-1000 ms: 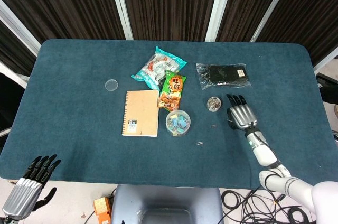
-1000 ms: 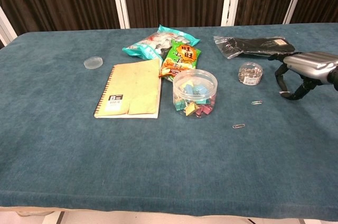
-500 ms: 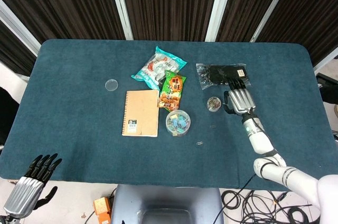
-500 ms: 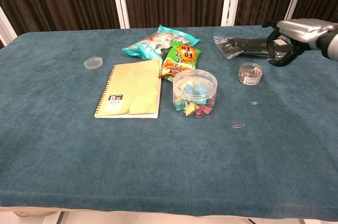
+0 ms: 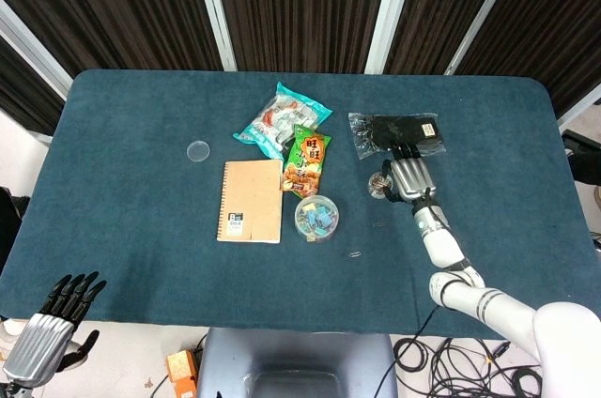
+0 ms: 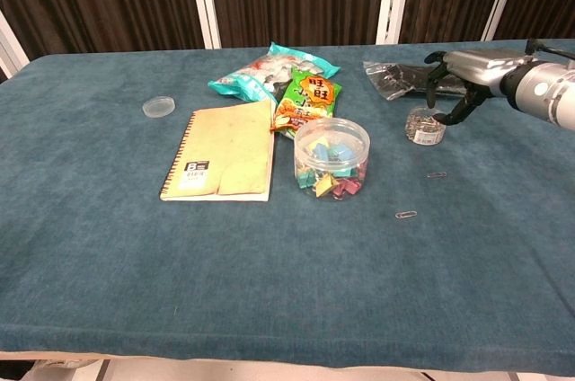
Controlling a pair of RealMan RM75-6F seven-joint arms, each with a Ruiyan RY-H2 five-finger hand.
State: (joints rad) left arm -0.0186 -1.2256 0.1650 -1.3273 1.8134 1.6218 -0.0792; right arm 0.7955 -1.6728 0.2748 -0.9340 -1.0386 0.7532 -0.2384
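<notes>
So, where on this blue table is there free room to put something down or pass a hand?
Bare cloth lies left of the tan spiral notebook, around the small clear round lid, and along the near edge of the blue table. It is crowded from the teal snack bag to the clear tub of coloured clips, and by the right hand.

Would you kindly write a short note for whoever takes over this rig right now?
Right hand: over the small clip jar, thumb and index finger at its top, other fingers stretched out over the black bag; no firm grip visible, and the jar stands on the table.
Left hand: open, holding nothing, off the table's near left corner.
Around the jar: black bag just behind it, two loose paper clips in front, big tub of clips to its left beside the notebook and snack packs. A small lid lies far left.
Done: the hand is at the jar.
Left: jar not lifted; loose clips lie on the cloth.
</notes>
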